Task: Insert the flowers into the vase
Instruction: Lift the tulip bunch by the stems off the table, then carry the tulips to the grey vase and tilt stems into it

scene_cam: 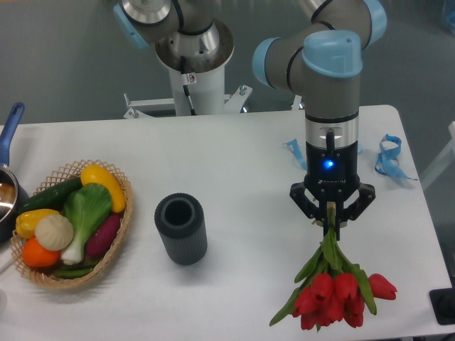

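My gripper [330,220] is shut on the green stems of the flowers [333,290], a bunch of red tulips that hangs heads-down below it, over the right part of the table. The vase [180,229], a short dark grey ribbed cylinder, stands upright with its round mouth open, well to the left of the gripper and the flowers. Nothing is inside the vase's mouth as far as I can see.
A wicker basket [119,243] of produce sits at the left. A pot with a blue handle [10,128] pokes in at the left edge. Blue ribbons [388,155] lie at the back right. A dark object [444,305] sits at the table's right front corner.
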Tool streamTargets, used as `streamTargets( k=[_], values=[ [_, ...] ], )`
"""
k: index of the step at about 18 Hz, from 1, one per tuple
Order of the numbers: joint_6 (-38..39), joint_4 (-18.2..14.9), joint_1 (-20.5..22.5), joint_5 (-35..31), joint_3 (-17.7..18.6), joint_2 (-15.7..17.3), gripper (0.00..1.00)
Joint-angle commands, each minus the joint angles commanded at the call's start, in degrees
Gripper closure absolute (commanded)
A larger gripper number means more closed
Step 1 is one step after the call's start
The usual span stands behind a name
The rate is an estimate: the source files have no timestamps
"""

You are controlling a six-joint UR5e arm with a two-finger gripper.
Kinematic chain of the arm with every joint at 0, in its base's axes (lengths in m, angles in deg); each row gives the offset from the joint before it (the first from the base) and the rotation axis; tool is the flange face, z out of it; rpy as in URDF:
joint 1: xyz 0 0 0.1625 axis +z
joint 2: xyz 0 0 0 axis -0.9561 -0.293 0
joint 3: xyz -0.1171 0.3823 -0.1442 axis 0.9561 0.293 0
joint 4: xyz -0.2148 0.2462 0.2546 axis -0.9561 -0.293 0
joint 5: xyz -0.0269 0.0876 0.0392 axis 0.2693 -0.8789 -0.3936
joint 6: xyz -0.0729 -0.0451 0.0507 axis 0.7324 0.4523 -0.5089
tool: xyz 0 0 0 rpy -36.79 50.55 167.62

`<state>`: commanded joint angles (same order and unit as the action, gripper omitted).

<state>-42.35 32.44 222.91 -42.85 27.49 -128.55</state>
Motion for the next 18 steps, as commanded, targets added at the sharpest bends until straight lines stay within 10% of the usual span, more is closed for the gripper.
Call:
streamTargets(
  k=[18],
  values=[
    [5.2,0.5,-6.7,-0.2,0.2,1.0,1.0]
  ],
)
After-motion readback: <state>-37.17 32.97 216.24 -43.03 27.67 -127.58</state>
